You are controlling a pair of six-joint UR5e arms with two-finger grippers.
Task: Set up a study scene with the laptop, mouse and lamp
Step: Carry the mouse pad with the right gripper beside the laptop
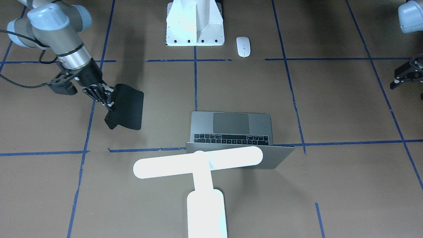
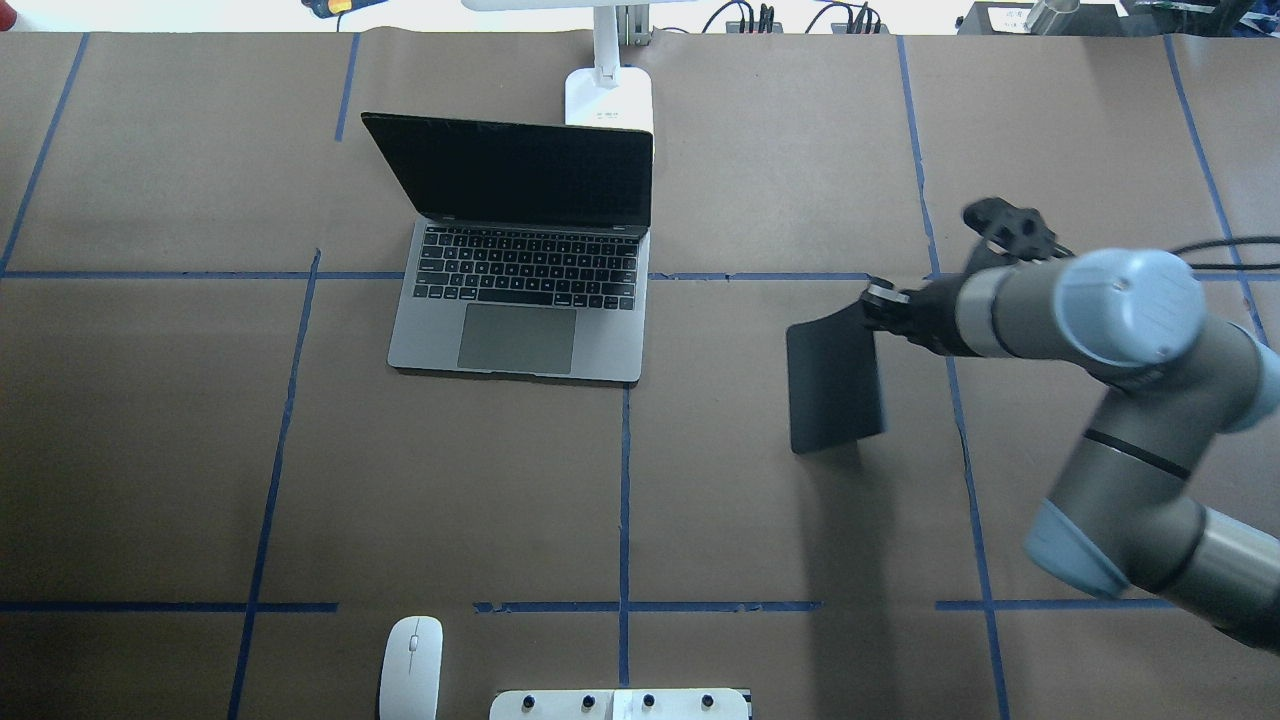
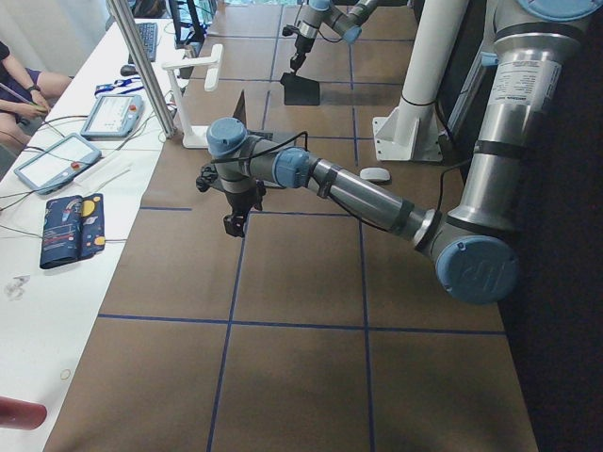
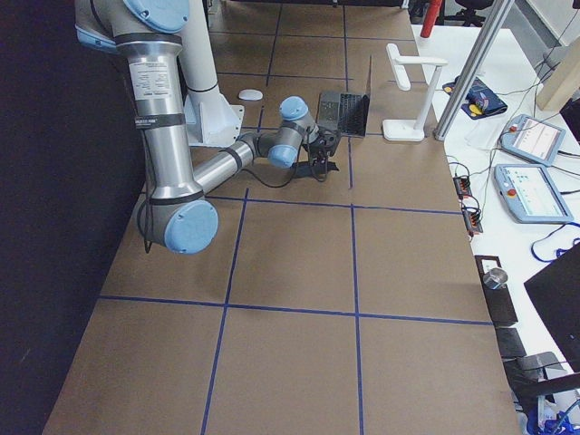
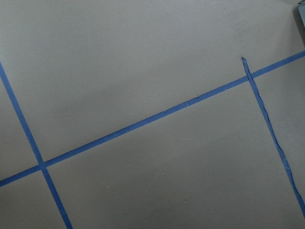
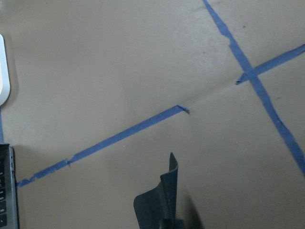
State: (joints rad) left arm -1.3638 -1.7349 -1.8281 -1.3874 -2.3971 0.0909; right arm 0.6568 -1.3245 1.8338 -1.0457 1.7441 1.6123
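**Mat in the air, mouse waiting by the base**

The laptop [image 2: 520, 300] sits open mid-table, a thin grey metal shell with black keys, a broad smooth trackpad and a dark screen. The lamp [image 1: 201, 165], a glowing white T with a round-ended bar, stands just behind its lid. The mouse [image 2: 411, 668], a small glossy white oval, lies well apart near the robot's edge, beside the white pedestal [image 1: 195, 24].

The right gripper [image 2: 872, 305] is clamped on one edge of a thin black mat [image 2: 835, 385], which droops and curls like soft rubber over the brown paper-covered table [image 2: 760, 500]. Whether its low edge touches, I cannot tell.

The left gripper [image 1: 401, 77], cut by the frame edge, looks spread and empty.

The step in hand seems to be placing the mat to the robot's right of the laptop. Next it needs lowering flat and releasing, then the mouse fetching across
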